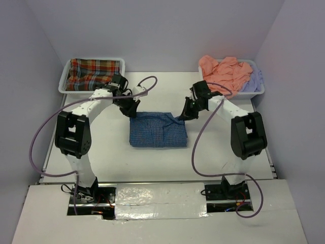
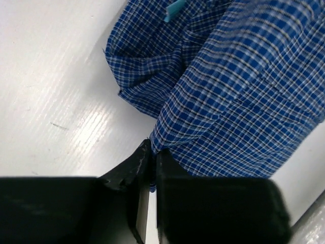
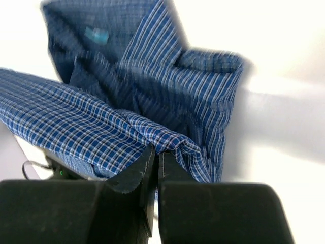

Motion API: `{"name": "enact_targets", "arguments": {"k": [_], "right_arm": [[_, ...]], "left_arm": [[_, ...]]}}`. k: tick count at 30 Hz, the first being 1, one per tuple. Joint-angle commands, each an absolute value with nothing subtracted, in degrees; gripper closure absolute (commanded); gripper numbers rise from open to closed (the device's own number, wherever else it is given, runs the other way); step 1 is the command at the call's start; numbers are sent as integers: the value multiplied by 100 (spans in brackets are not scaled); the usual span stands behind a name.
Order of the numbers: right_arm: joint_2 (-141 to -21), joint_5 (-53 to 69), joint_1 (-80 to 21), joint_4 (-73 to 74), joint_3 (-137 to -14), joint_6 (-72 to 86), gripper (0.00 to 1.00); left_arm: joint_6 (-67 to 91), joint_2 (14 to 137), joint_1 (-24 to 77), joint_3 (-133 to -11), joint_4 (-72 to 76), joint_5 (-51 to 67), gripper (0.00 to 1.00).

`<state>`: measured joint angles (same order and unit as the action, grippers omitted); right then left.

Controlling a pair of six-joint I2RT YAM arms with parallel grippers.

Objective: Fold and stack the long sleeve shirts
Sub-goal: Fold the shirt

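**Both grippers pinching the far edge of the blue shirt**

From the overhead camera I see the white table [image 1: 101, 152] with the blue checked shirt [image 1: 156, 131] lying at its centre as a rough rectangle, collar end towards 12 o'clock.

At 10 o'clock from the shirt, against the back wall, is a white tray [image 1: 65, 81] holding the red-green plaid shirt [image 1: 94, 73]. At 2 o'clock a second tray [image 1: 259, 89] carries the salmon shirt [image 1: 223, 71], heaped and spilling over the rim, with the lavender shirt [image 1: 253, 81] beside it at its 3 o'clock.

My left gripper [image 1: 131, 111] sits at the blue shirt's 11 o'clock corner. On its wrist camera the jaws are almost together, with a corner of the checked cloth nipped at their tips.

My right gripper [image 1: 185, 114] is at the shirt's 1 o'clock corner. Its wrist camera shows the jaws pressed together on a folded edge of the same cloth, which drapes away from them on both sides.
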<state>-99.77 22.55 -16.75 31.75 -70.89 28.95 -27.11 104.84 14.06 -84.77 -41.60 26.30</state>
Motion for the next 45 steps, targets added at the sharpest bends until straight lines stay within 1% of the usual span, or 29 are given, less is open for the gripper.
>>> {"name": "enact_targets", "arguments": {"k": [1, 2, 4, 5, 6, 7, 8, 9, 12, 16, 17, 21, 23, 24, 25, 26, 27, 29, 30, 31, 32, 34, 35, 37, 38, 40, 45], "right_arm": [[-10545, 2074, -1503, 3129, -7681, 2707, 93], [-10825, 2057, -1477, 3120, -7812, 2698, 86], [-11047, 2065, -1398, 3033, -7892, 2707, 76], [-11213, 2039, -1380, 2997, -7962, 2724, 71], [-11293, 2013, -1336, 2919, -8006, 2733, 70], [-11346, 1943, -1319, 2874, -8094, 2742, 63], [-11451, 1890, -1301, 2822, -8147, 2760, 62], [-11496, 1846, -1292, 2804, -8208, 2768, 58], [-11523, 1583, -1292, 2821, -8446, 2760, 55], [-11181, 1074, -1292, 2883, -8639, 2707, 54], [-11110, 933, -1301, 2926, -8692, 2655, 54], [-10610, 81, -1379, 3277, -8807, 2470, 54], [-10153, -586, -1589, 3348, -8649, 2313, 54], [-9960, -1111, -1713, 3349, -8544, 2285, 55], [-9610, -1299, -1940, 3331, -8265, 2294, 56], [-9467, -1405, -2064, 3227, -8088, 2311, 57], [-9318, -1424, -2205, 3112, -7903, 2320, 61], [-9044, -995, -2564, 2710, -7411, 2338, 68], [-9000, -810, -2662, 2594, -7192, 2381, 78], [-9026, -556, -2811, 2436, -7137, 2556, 84], [-9070, -467, -2865, 2374, -7093, 2653, 91], [-9350, -178, -2909, 2355, -7101, 2917, 97], [-9586, -124, -2900, 2355, -7180, 3022, 100], [-9842, -132, -2909, 2425, -7303, 3093, 100], [-10087, -141, -2909, 2443, -7434, 3120, 100], [-10317, -184, -2900, 2435, -7584, 3138, 100], [-11222, -404, -2830, 2654, -8498, 3190, 100]], "left_arm": [[-2575, 10836, 1266, -8771, -3964, 2549, 80], [-2523, 10985, 1266, -8806, -3920, 2505, 73], [-2453, 11100, 1248, -8842, -3675, 2391, 64], [-2348, 11188, 1239, -8850, -3587, 2269, 62], [-2286, 11223, 1231, -8885, -3403, 2207, 56], [-2172, 11302, 1222, -8903, -3332, 2110, 53], [-2110, 11338, 1187, -8929, -3270, 2083, 50], [-2014, 11364, 1178, -8973, -3183, 2074, 41], [-1881, 11417, 1116, -9079, -3120, 2039, 36], [-1828, 11338, 1090, -9158, -3067, 1881, 30], [-1828, 11329, 1081, -9184, -3085, 1837, 20], [-1846, 11171, 1081, -9404, -3269, 1723, 19], [-1854, 10847, 1081, -9378, -3287, 1793, 20], [-1837, 10706, 1081, -9213, -3261, 1897, 20], [-1837, 10366, 1090, -9115, -3226, 2020, 20], [-1828, 10197, 1099, -9001, -3156, 2126, 21], [-1819, 10039, 1107, -8730, -3120, 2257, 23], [-1819, 9660, 1204, -8430, -3041, 2583, 28], [-1845, 9590, 1265, -8185, -3015, 2645, 40], [-1863, 9528, 1422, -8096, -3032, 2706, 48], [-1933, 9545, 1502, -7982, -3137, 2733, 61], [-1977, 9703, 1731, -7911, -3251, 2812, 72], [-2004, 9886, 1775, -7919, -3313, 2804, 80], [-1987, 10080, 1854, -7989, -3357, 2751, 84], [-1986, 10272, 1854, -8024, -3392, 2768, 85], [-2004, 10432, 1854, -8086, -3366, 2655, 85], [-1995, 10871, 1846, -8226, -2867, 2145, 83]]}}
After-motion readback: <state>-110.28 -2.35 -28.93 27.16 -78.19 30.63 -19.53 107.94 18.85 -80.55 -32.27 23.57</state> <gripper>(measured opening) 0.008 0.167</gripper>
